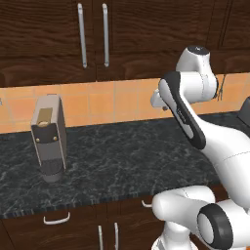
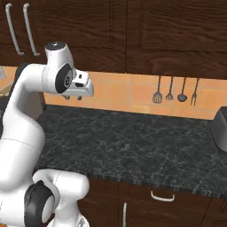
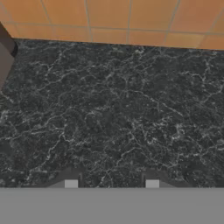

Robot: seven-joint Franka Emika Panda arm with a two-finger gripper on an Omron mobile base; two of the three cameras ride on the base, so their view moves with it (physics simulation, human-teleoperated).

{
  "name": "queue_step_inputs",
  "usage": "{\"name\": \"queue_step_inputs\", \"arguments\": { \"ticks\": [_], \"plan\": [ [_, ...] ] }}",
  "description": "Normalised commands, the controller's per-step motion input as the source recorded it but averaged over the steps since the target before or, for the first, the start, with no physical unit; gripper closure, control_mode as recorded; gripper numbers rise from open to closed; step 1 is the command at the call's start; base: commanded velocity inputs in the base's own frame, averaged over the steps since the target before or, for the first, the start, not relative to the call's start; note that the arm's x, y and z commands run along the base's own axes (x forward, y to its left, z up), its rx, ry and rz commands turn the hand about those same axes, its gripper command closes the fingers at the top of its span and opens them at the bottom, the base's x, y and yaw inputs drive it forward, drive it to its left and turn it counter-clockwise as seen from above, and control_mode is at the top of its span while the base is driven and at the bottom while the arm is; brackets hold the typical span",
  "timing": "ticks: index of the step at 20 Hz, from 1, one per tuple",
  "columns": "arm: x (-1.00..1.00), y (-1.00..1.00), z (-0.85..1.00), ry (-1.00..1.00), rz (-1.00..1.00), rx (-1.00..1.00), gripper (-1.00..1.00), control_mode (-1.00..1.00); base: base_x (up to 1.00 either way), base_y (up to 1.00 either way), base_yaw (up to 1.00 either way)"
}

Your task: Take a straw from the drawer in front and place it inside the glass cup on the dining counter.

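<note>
**Arm poised over black stone counter, drawers shut below**

Along the bottom edge of the left base view, a closed dark wooden drawer with a curved silver handle sits under the counter; a similar drawer front shows at the lower right of the right base view. Which, if either, holds the straw cannot be told.

The fingers, at the bottom of the hand view, stand partly apart with nothing between them, hovering over bare black speckled stone.

At the left of the left base view a grey-and-brown coffee machine stands upright on the counter. Four dark utensils hang on the orange tiled wall at the right of the right base view, with a dark appliance at that frame's right edge.
</note>
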Motion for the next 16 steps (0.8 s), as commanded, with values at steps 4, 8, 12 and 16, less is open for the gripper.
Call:
{"name": "queue_step_inputs", "arguments": {
  "ticks": [4, 8, 12, 16],
  "plan": [
    [0.0, 0.0, 0.0, 0.0, 0.0, 0.0, -1.0, 1.0, 0.0, 0.0, 0.0],
    [0.0, 0.0, 0.0, 0.0, 0.0, 0.0, -1.0, 1.0, -0.66, 0.03, -0.01],
    [0.0, 0.0, 0.0, 0.0, 0.0, 0.0, -1.0, 1.0, -0.74, -0.15, 0.0],
    [0.0, 0.0, 0.0, 0.0, 0.0, 0.0, -1.0, 1.0, -0.15, -0.5, 0.28]
  ]
}}
